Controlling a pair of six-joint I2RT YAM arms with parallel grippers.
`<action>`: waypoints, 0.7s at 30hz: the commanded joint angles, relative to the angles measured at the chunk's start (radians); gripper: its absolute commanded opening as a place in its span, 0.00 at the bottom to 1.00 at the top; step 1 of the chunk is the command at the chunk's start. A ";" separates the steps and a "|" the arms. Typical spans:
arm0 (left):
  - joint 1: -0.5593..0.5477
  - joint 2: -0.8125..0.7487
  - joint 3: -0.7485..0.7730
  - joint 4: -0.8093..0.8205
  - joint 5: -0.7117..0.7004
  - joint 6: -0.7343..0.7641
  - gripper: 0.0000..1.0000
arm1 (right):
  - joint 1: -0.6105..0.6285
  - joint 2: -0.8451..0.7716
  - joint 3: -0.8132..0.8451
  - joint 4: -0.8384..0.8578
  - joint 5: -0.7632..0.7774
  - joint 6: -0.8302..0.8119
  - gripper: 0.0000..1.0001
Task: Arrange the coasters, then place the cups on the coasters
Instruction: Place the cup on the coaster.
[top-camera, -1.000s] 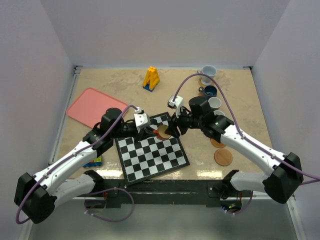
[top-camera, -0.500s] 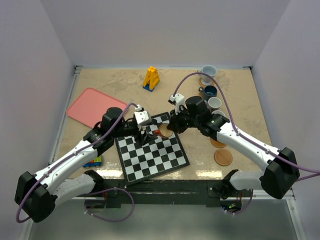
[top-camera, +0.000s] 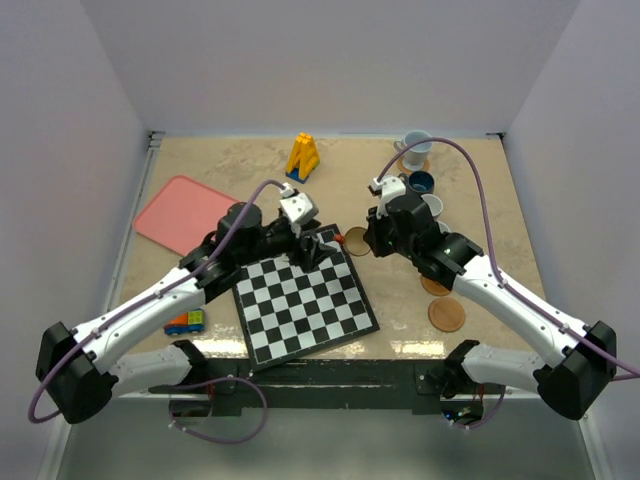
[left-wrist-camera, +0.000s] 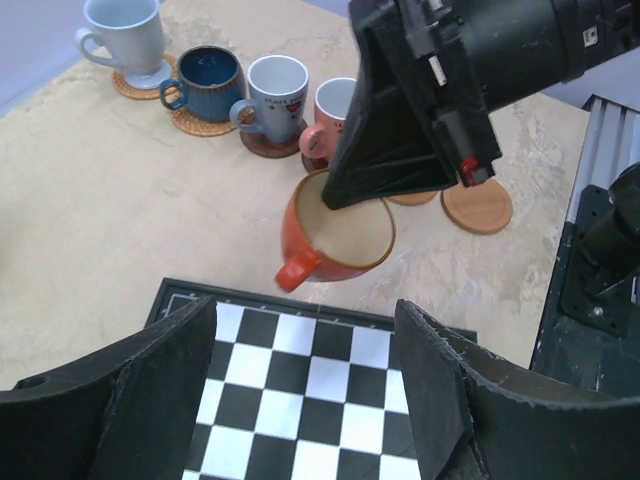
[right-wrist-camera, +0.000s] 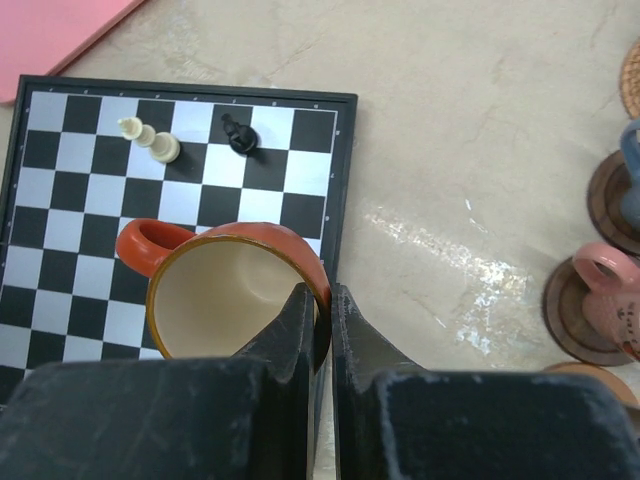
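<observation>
one orange cup (right-wrist-camera: 225, 290) was held by its rim in the closed jaws of the right gripper (right-wrist-camera: 322, 300), above the far edge of the chessboard (right-wrist-camera: 90, 190). it had just been let go by the left gripper (left-wrist-camera: 300, 340), whose jaws were spread wide and empty. the handover was judged complete; two bare coasters (left-wrist-camera: 477, 205) waited beside four cups (left-wrist-camera: 275, 90) already seated.

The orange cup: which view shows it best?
Left wrist view: the orange cup shows nearly whole, with handle, held by the right gripper. The right wrist view shows its inside, partly behind fingers. The top view shows its opening and handle, but small.
</observation>
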 joint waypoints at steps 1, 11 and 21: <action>-0.129 0.112 0.106 0.026 -0.220 -0.063 0.76 | 0.004 -0.023 0.045 0.009 0.073 0.040 0.00; -0.137 0.267 0.186 0.061 -0.261 -0.035 0.76 | 0.004 -0.026 0.029 0.023 0.051 0.043 0.00; -0.137 0.376 0.281 0.038 -0.241 -0.031 0.72 | 0.007 -0.028 0.029 0.034 0.039 0.028 0.00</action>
